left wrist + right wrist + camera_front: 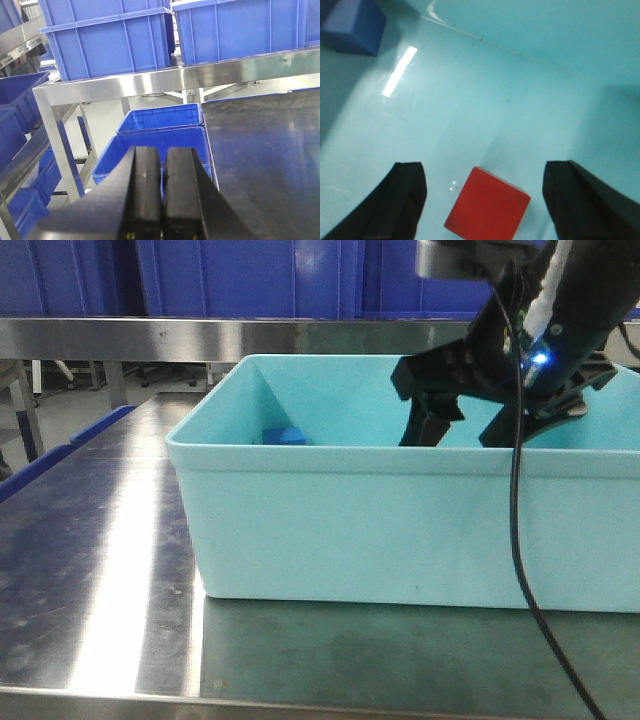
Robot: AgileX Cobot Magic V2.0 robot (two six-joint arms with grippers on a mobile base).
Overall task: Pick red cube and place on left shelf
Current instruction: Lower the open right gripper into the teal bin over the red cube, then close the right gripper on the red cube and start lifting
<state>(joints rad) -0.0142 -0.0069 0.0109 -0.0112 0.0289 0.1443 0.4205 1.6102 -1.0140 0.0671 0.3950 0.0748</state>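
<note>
While the front-facing view looks over a shiny steel table [90,570], a big light-turquoise tub [350,530] sits on it. The right gripper [460,435] reaches down into the right side of the tub, with its two black fingers spread apart. A small blue block [285,435] peeks over the wall at the far left of the tub. The tub wall hides the red cube from this side. From the left wrist view, the left gripper [162,165] has its two fingers pressed tight together. Blue crates [155,135] sit beyond it, to the left of a dark steel top [260,160]. From the right wrist view, the red cube [487,205] lies on the tub floor. It is between the wide-apart fingers [395,200] and touches neither one. The blue block lies far off to the left, well apart from the cube.
</note>
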